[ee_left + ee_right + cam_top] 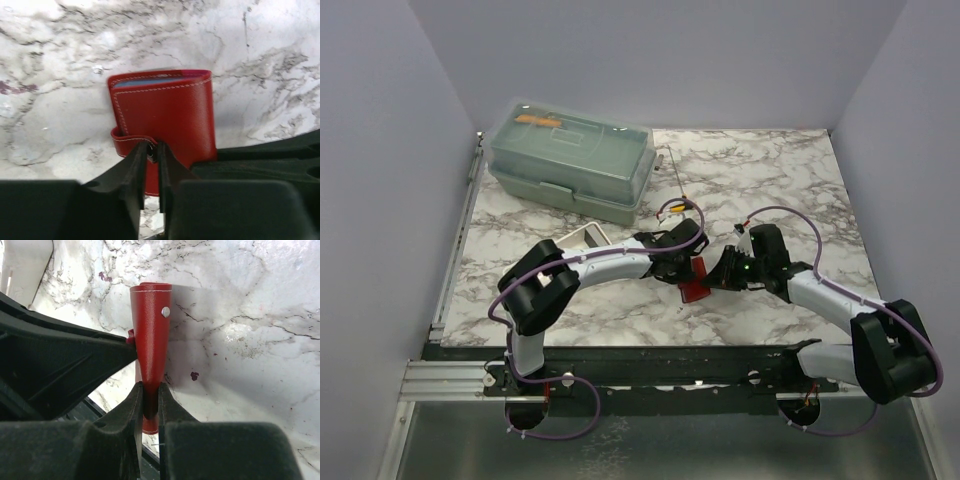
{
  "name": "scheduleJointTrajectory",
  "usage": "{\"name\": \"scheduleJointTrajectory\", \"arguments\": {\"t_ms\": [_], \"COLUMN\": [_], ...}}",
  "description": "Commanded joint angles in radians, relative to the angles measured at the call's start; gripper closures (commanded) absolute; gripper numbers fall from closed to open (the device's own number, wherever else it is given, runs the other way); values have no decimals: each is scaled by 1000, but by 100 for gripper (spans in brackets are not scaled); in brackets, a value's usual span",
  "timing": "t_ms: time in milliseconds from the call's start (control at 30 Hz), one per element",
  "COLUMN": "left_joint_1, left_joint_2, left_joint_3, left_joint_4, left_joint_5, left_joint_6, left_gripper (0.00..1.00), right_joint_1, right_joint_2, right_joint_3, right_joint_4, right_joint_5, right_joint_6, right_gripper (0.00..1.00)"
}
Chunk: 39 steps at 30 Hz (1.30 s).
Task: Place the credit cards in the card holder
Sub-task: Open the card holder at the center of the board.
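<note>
The red leather card holder point(693, 291) is held between both grippers over the marble table's middle front. In the left wrist view it point(170, 112) faces me flat, and the blue-grey edge of a credit card point(145, 82) shows inside its top pocket. My left gripper point(152, 150) is shut on the holder's snap strap. In the right wrist view the holder point(150, 330) stands edge-on, its snap stud facing right. My right gripper point(150, 390) is shut on its lower edge. No loose cards are in view.
A grey-green plastic toolbox point(570, 160) stands at the back left. A small white tray point(586, 238) lies beside the left arm. A thin rod point(672, 175) lies right of the toolbox. The table's dark front rail point(670, 360) runs along the near edge.
</note>
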Motion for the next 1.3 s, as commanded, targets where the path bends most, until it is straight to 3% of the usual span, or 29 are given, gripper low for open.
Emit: {"name": "scheduleJointTrajectory", "arguments": {"t_ms": [0, 33, 233, 300, 467, 667, 1033, 1267], "left_joint_1": [22, 23, 25, 25, 25, 23, 24, 23], "left_joint_2": [-14, -28, -93, -109, -162, -237, -216, -220], "left_joint_3": [-37, -37, -35, -32, -42, -39, -9, 0], "left_joint_4": [-95, -100, -99, -97, -58, -31, -18, -21], "left_joint_5": [-101, -107, -75, -40, 15, 47, 105, 100], "left_joint_6": [65, 66, 90, 94, 116, 135, 132, 146], "left_gripper": [92, 100, 100, 100, 100, 100, 100, 100], "right_joint_1": [8, 8, 8, 7, 15, 46, 135, 190], "right_joint_2": [-40, -42, -41, -30, -15, -27, -1, 48], "right_joint_3": [10, 10, 32, 61, 119, 208, 211, 215], "right_joint_4": [-35, -44, -104, -156, -225, -340, -265, -279], "right_joint_5": [12, 29, 113, 148, 227, 351, 251, 310], "right_joint_6": [4, 7, 1, -15, -53, -120, -154, -135], "right_gripper": [100, 100, 100, 96, 60, 35, 25, 24]}}
